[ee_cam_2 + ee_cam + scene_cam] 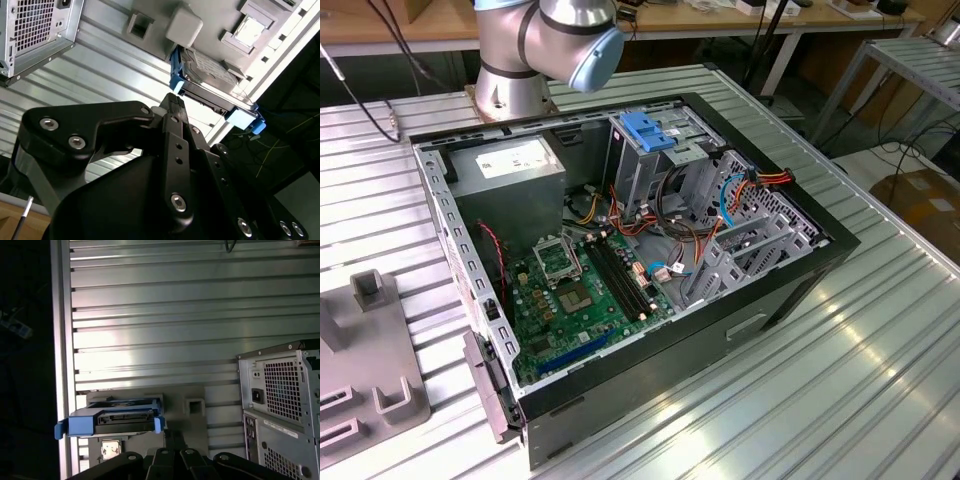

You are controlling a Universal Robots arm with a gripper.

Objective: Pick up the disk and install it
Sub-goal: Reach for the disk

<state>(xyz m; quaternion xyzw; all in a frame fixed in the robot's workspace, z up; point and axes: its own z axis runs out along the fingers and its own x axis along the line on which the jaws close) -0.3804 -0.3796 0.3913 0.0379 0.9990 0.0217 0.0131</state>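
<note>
The disk (120, 417) is a silver-grey drive in a bright blue carrier frame. It rests on a grey holder (195, 405) near the edge of the slatted metal table. In the second wrist view the disk (210, 75) lies just beyond my black gripper (173, 100). The two fingertips are pressed together with nothing between them. The gripper (173, 436) hovers clear of the disk without touching it. The open computer case (640, 250) lies on its side on the table.
Inside the case an upright metal cage with a blue plastic top (650, 130) stands beside the cables and the green board (580, 290). The case's rear panel (280, 400) is close to the holder. A grey fixture (370, 370) sits at the exterior view's left. The table edge (60, 365) drops off beside the disk.
</note>
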